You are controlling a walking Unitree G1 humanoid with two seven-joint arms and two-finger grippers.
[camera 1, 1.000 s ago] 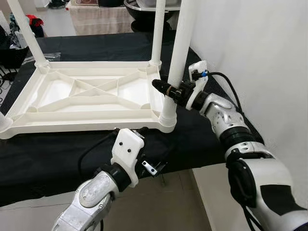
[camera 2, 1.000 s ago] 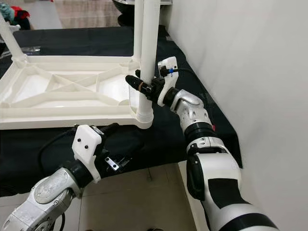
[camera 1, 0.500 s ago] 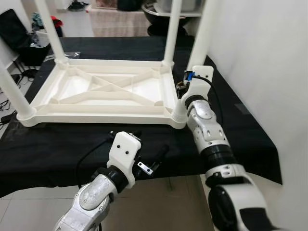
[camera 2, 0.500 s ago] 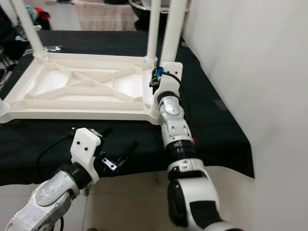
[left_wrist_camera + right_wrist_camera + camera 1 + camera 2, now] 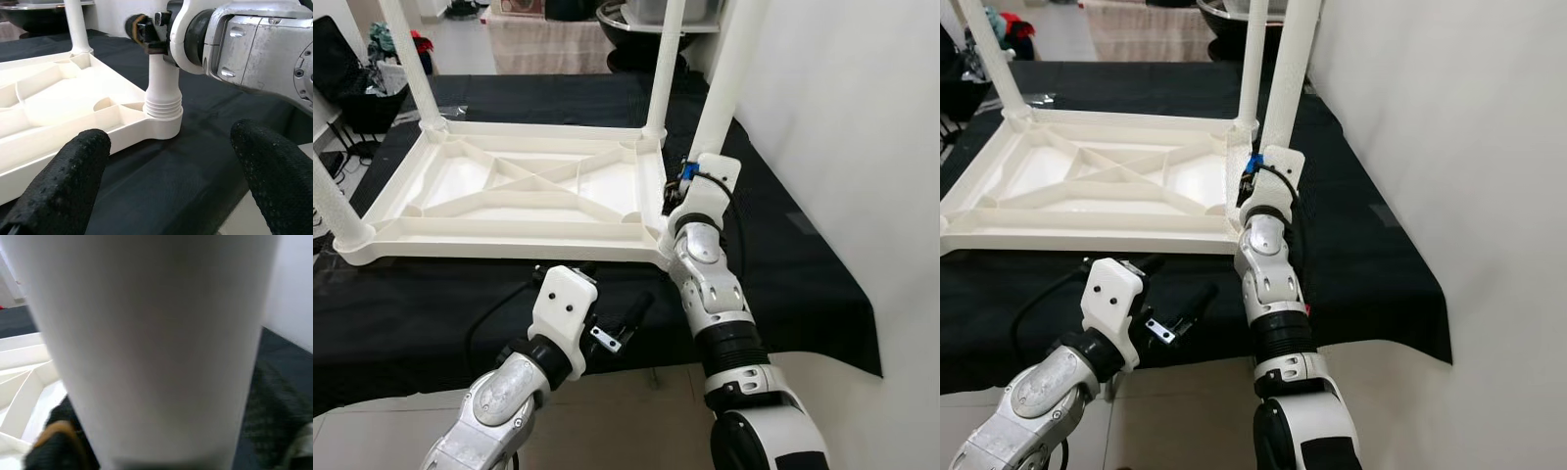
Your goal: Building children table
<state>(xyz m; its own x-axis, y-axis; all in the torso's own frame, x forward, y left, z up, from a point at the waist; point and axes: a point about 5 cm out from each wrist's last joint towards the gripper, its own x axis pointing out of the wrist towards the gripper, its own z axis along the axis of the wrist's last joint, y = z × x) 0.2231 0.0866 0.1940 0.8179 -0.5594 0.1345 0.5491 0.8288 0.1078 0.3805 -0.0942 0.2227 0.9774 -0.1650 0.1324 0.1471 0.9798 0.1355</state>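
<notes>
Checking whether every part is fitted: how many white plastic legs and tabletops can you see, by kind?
White plastic round legs standing in corner sockets: 4
White ribbed plastic tabletop, lying upside down: 1
Total: 5

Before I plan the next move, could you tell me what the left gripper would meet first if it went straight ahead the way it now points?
Probably the near right table leg at its threaded base in the upturned tabletop. The open left gripper points at it over black cloth, and the right gripper is at that leg just above. Depth is uncertain.
</notes>
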